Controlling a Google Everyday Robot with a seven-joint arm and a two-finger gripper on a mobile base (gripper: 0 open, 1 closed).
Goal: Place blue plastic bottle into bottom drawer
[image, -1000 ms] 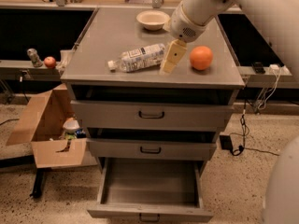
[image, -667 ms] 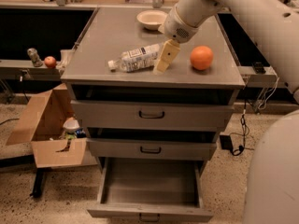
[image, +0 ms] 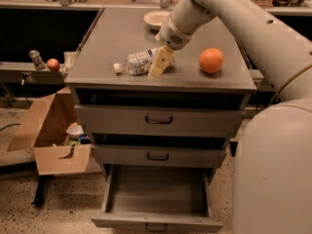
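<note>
Change: the gripper (image: 161, 62) has been carried leftward along the cabinet top (image: 122, 38) and now overlaps the right end of the blue plastic bottle (image: 138, 61); the bottle and the orange (image: 211, 60) have kept their places.
Bottle: lying on its side near the front edge of the cabinet top, white cap pointing left, label facing up.
Bottom drawer (image: 156, 222): pulled fully out below the two others, its plain grey interior exposed; well below the bottle.
Upper drawers: top drawer (image: 158, 122) and middle drawer (image: 158, 156) are both pushed in.
Bowl (image: 157, 18): pale, set at the back of the cabinet top, behind the arm (image: 229, 18).
Cardboard box (image: 53, 157): open, on the floor left of the cabinet; a few small items are seen inside, not identifiable.
Surface and room: grey cabinet top, speckled floor (image: 63, 208); a small red fruit (image: 52, 64) is seen on a ledge to the left.
Bottle versus gripper: the gripper is set tilted across the bottle's base end, at the side away from the cap; the orange lies well to its right.
Grip state: cannot be told from this view.
</note>
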